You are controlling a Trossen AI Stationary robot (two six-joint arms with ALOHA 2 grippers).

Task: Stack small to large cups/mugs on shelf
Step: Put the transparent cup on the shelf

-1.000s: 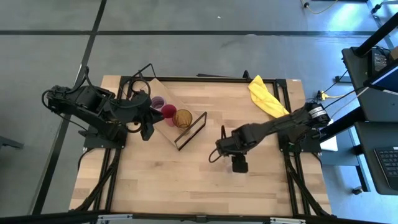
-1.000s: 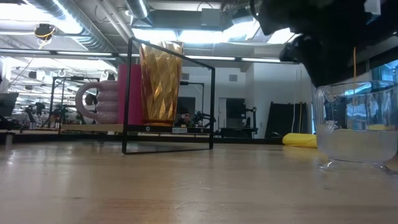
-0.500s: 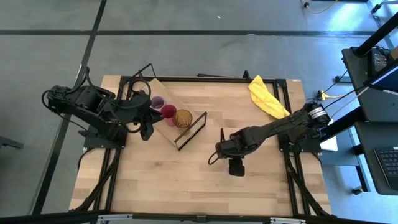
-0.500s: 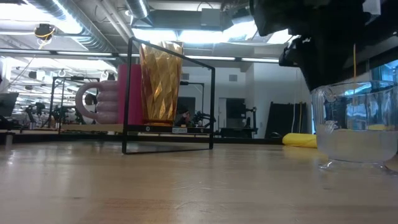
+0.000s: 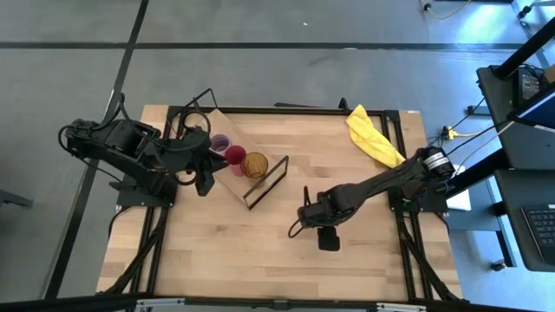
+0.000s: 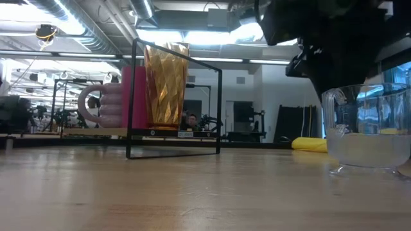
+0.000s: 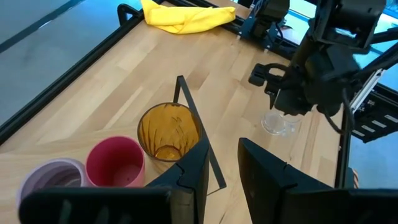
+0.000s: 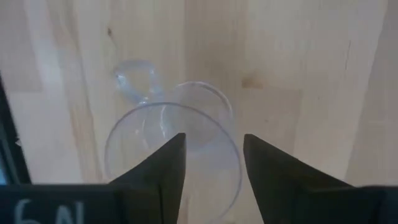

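Note:
The purple mug (image 5: 220,141), the red cup (image 5: 235,156) and the amber tumbler (image 5: 255,165) stand in a row on the light-brown shelf board (image 5: 204,121), next to its black wire frame (image 5: 267,182). The small clear glass (image 6: 369,138) stands upright on the tabletop, right of the shelf. My right gripper (image 8: 214,140) is open and points down just over the glass (image 8: 174,146), one finger above its inside and one beyond its rim. My left gripper (image 7: 221,146) is open and empty beside the shelf's left side (image 5: 206,180).
A yellow cloth (image 5: 371,134) lies at the table's far right corner. Bare tabletop (image 5: 234,251) stretches along the near edge, in front of the shelf and the glass. The black table frame (image 5: 403,217) runs along the right edge.
My right gripper has gone a little toward the table's near edge and slightly left, staying over the clear glass. The glass has kept its place.

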